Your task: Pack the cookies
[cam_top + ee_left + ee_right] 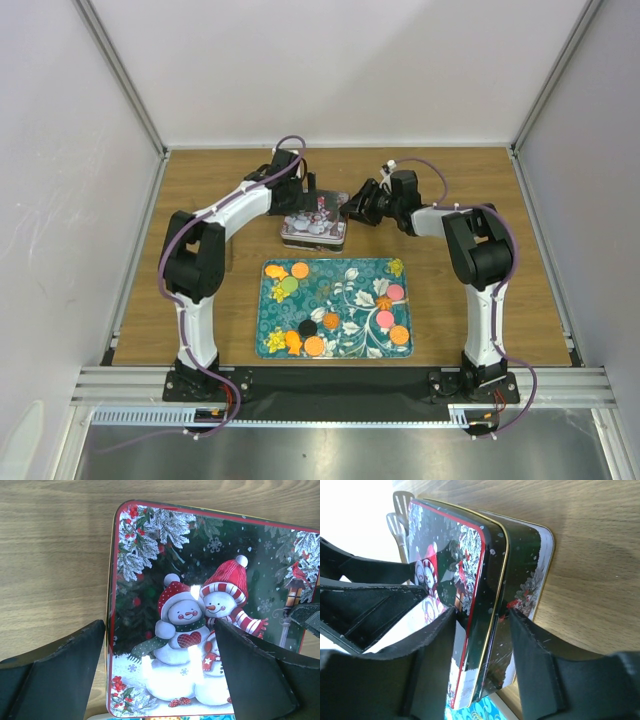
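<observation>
Cookies (330, 321) all lie on the patterned tray (265, 312) at the near side of the worktop (480, 190). None are in the tin (313, 232), which stands just behind the tray with its lid (210, 545) on.

Left hand (160, 625): jaws spread wide above the lid, holding nothing.
Right hand (482, 612): jaws part-open, straddling the tin's right edge, one finger over the lid and one by the base (520, 555). Cannot tell whether it pinches.

Risks, as I judge them:
- Tin slides or tips onto the tray if the lid is pulled while the base is free, scattering cookies.
- Lid lifts crooked and jams, since the grip sits at one edge.
- Hands collide; both crowd the tin.

Count: worktop 1; tray 1; tin 1; hands 2; cookies about 11 (orange 7, pink 2, black 1, green 1). Some overlap, so the orange count is uncertain.
</observation>
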